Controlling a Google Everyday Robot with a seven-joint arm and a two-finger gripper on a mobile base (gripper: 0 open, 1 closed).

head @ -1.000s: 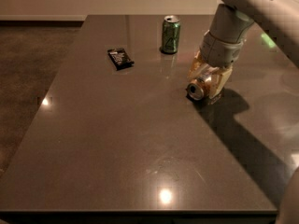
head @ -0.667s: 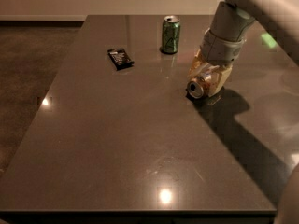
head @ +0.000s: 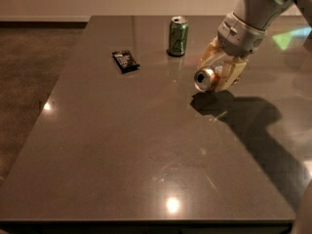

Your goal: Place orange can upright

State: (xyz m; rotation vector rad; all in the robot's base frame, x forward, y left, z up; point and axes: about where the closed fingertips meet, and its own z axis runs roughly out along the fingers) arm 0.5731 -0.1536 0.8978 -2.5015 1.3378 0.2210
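The orange can is tilted on its side with its silver top facing the camera. It hangs just above the dark table, with a shadow under it. My gripper reaches down from the upper right, and its pale fingers are shut around the can's body, hiding most of it.
A green can stands upright at the back of the table, just left of my gripper. A small black snack packet lies flat at the back left. The table's left edge drops to a dark floor.
My gripper has risen a little with the orange can in it, so the can has come off the table surface. The green can and the packet have not moved.
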